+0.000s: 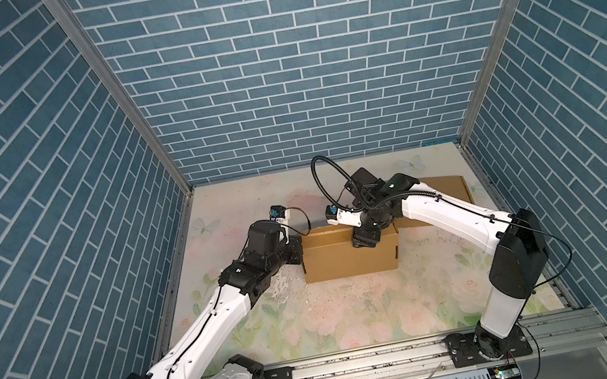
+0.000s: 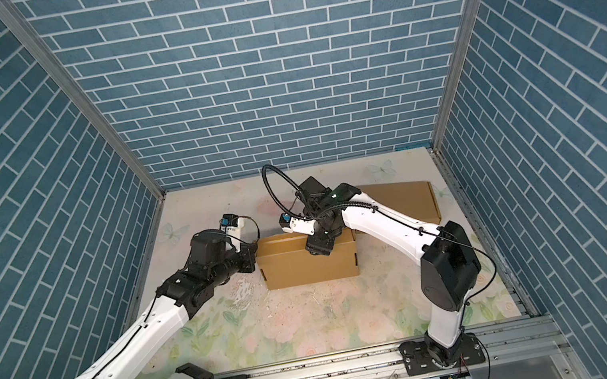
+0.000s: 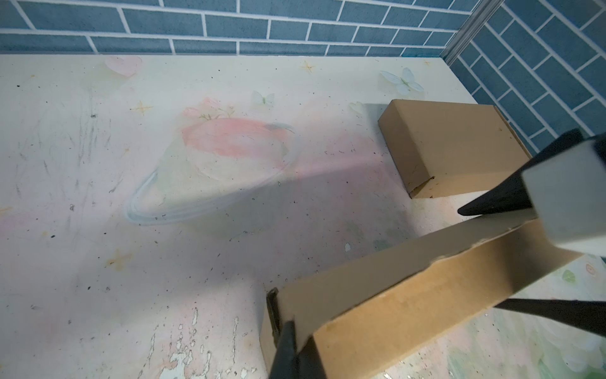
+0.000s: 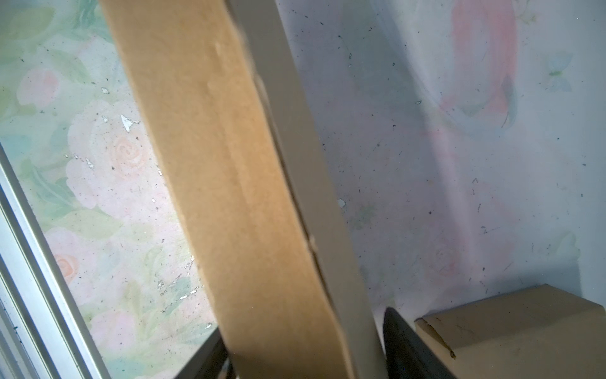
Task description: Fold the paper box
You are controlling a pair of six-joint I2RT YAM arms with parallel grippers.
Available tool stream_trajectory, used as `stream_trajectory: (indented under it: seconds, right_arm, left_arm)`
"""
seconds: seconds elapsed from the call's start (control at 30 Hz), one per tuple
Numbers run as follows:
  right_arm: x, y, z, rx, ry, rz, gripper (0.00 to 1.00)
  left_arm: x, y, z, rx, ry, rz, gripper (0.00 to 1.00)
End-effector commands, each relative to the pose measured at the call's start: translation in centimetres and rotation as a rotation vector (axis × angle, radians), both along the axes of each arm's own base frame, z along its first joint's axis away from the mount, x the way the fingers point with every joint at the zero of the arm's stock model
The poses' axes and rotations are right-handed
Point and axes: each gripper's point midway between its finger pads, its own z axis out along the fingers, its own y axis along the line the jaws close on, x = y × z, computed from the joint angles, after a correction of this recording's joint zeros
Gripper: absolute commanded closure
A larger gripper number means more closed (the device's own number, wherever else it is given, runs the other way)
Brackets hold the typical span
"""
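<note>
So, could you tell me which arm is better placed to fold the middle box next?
Right, probably: the right tool stands open astride the upper edge of the paper box, ready to pinch; the left tool is shut on its left end.

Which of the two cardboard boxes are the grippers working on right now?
The middle box: left gripper at its end, right gripper over its top edge. The other box lies flat at the far right, untouched.
</note>
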Motion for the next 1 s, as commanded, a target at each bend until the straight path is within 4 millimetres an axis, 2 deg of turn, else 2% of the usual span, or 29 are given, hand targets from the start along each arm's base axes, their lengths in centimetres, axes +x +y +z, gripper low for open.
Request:
stream_trajectory:
  seconds: [0.0,0.2,0.37,0.47,0.57,0.67,0.73,0.87,0.97]
  right_arm:
    - [0.3,1.3,-0.1,0.052,-0.024,-0.003,0.36]
    - [0.3,1.2,-0.3,0.057,-0.053,-0.017,0.41]
    - [0.4,1.1,-0.7,0.048,-0.066,-0.026,0.42]
    - [0.4,1.2,-0.8,0.040,-0.083,-0.027,0.42]
    - [0.8,1.2,-1.0,0.028,-0.115,-0.039,0.44]
    - [1.0,1.4,-0.9,0.023,-0.145,-0.053,0.47]
    - [0.9,1.6,-1.1,0.021,-0.155,-0.052,0.48]
    - [0.8,1.9,-1.3,0.003,-0.174,-0.045,0.48]
    - [0.8,2.0,-1.5,-0.007,-0.184,-0.043,0.48]
  left_arm:
    - [-3.6,-0.3,-4.0,0.032,0.186,-0.078,0.93]
    - [-3.3,0.1,-2.8,0.012,0.170,-0.069,0.81]
    - [-3.7,0.0,-0.6,-0.046,0.159,-0.099,0.64]
    - [-3.6,1.3,1.2,-0.113,0.166,-0.071,0.53]
    - [-2.3,3.2,3.3,-0.283,0.163,0.017,0.48]
    - [-1.1,3.3,5.0,-0.399,0.149,0.048,0.46]
    - [-0.3,3.2,5.2,-0.438,0.155,0.068,0.46]
    - [2.2,4.3,4.4,-0.510,0.203,0.142,0.44]
    - [3.8,4.0,4.7,-0.526,0.209,0.131,0.41]
